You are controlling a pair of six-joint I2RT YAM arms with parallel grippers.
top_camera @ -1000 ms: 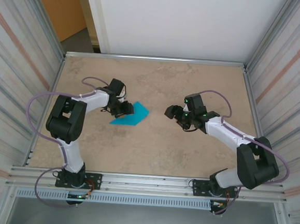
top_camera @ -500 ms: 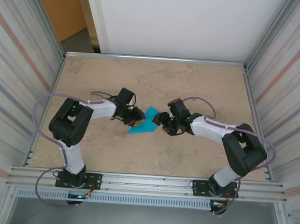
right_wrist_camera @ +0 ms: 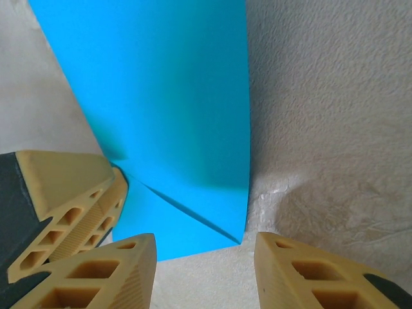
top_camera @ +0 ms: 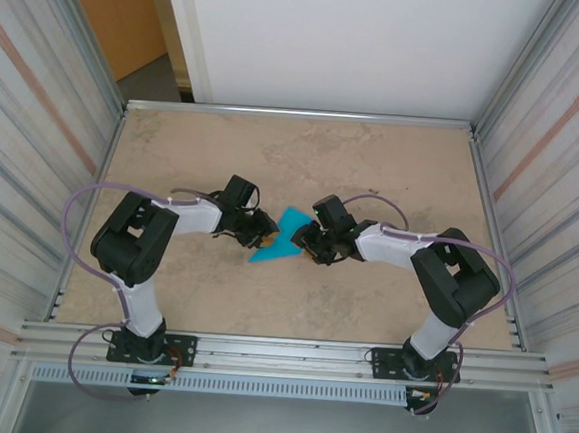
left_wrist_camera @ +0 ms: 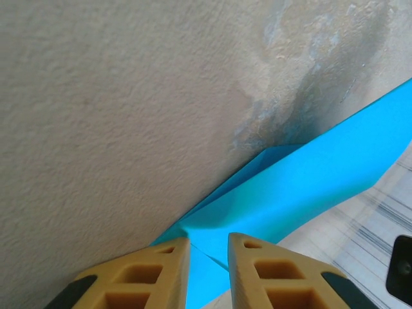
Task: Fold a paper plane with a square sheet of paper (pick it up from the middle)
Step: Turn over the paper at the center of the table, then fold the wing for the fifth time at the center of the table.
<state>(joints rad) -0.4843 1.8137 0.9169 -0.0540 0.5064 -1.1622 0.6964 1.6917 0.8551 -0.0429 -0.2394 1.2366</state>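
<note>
Folded paper plane point(top_camera: 279, 243) mid-counter point(top_camera: 374, 163), btwn both claws. L claw point(left_wrist_camera: 208, 248) slightly open at its left edge; R claw point(right_wrist_camera: 205, 252) jaws apart, straddling its right corner, no grip.

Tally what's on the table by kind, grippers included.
Blue paper: 1
Grippers: 2 (left gripper, right gripper)
Total: 3
</note>
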